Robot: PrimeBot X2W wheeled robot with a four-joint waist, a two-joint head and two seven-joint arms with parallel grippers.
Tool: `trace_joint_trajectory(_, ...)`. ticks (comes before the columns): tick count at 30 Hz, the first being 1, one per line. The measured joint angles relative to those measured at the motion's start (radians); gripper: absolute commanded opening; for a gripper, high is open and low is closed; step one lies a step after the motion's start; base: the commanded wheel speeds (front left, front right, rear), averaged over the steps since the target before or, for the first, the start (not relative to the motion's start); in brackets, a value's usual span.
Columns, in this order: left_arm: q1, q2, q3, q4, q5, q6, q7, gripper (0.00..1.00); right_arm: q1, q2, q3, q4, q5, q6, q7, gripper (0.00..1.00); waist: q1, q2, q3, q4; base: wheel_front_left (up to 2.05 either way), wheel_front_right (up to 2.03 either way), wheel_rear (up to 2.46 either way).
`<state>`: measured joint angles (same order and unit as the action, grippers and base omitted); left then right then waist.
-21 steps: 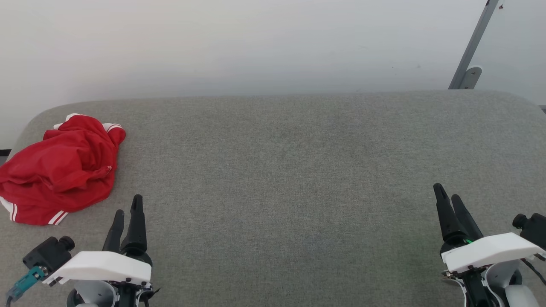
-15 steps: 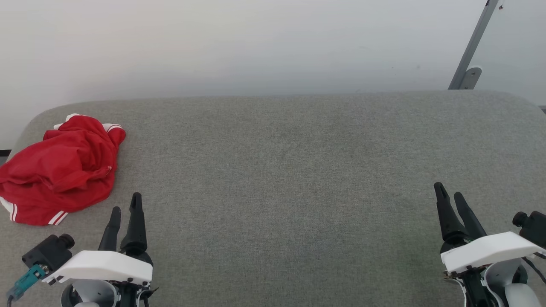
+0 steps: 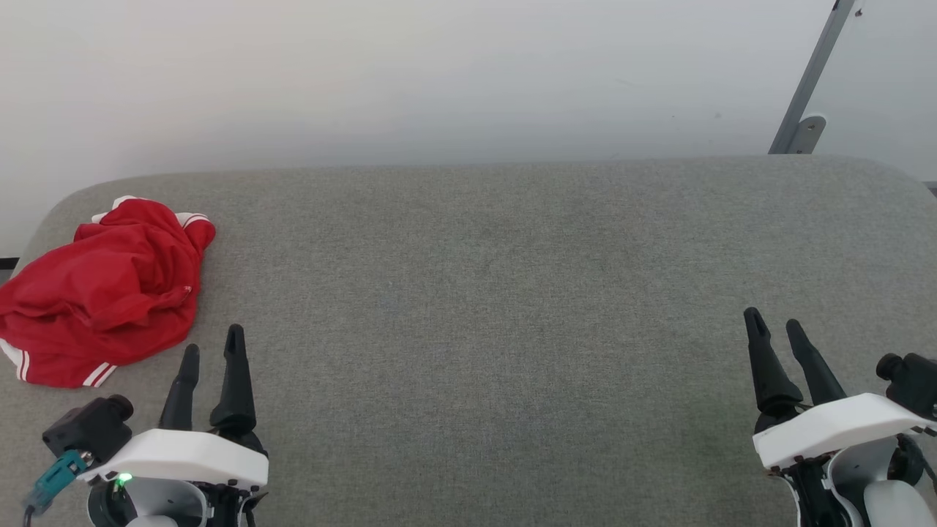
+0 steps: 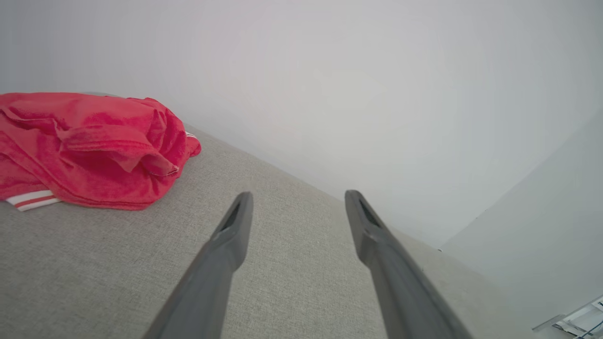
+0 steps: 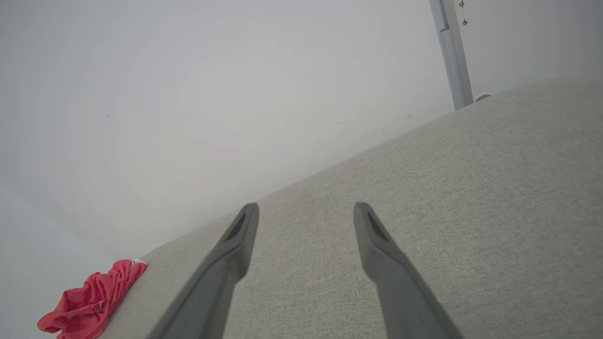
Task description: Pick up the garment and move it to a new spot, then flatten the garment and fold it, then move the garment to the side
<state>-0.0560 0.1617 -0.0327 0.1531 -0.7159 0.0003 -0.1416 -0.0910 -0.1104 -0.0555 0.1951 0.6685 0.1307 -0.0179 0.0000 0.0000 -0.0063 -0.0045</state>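
Spread as wide as before, left claw (image 3: 212, 340) and right claw (image 3: 772, 320), both splayed, empty, garment (image 3: 102, 293) crumpled, unmoved

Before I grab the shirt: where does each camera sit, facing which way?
Head: high, looking down at the grey cushion; left gripper and right gripper at bottom corners, open.
Left wrist: along its fingers toward the wall; shirt close, upper left.
Right wrist: along its fingers across the cushion.
Shared: all show the shirt.

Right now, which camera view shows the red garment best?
The head view: the garment lies crumpled, nearly whole, at the left end of the grey surface. The left wrist view is closer, showing folds, but crops its left side. The right wrist view shows it small, far off.
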Motion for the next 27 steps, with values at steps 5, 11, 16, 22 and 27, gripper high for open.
trace_joint_trajectory(5,0.0,0.002,-0.002,-0.005,0.052,-0.002,-0.012,1.0,0.0,-0.005,0.003,-0.009,-0.047,0.0,-0.005,1.0,0.0,0.0,0.0,-0.001,0.0,0.0,0.0)
trace_joint_trajectory(11,0.0,0.004,-0.006,-0.009,0.119,-0.01,-0.03,1.0,-0.002,-0.011,0.007,-0.02,-0.103,0.0,-0.01,1.0,0.0,0.0,0.0,-0.002,0.0,0.0,0.0)
trace_joint_trajectory(16,0.0,0.005,-0.006,-0.01,0.164,-0.014,-0.043,1.0,-0.002,-0.015,0.01,-0.027,-0.149,0.0,-0.018,1.0,0.0,0.0,-0.001,-0.002,0.0,0.0,0.0)
trace_joint_trajectory(22,0.0,0.007,-0.006,-0.015,0.217,-0.019,-0.054,1.0,-0.002,-0.016,0.013,-0.035,-0.201,0.0,-0.027,1.0,0.0,0.0,-0.001,-0.003,0.0,0.0,0.0)
trace_joint_trajectory(27,0.0,0.008,-0.009,-0.021,0.254,-0.024,-0.067,1.0,-0.002,-0.021,0.014,-0.039,-0.238,0.0,-0.032,1.0,0.0,0.0,0.0,-0.004,0.0,0.0,0.0)
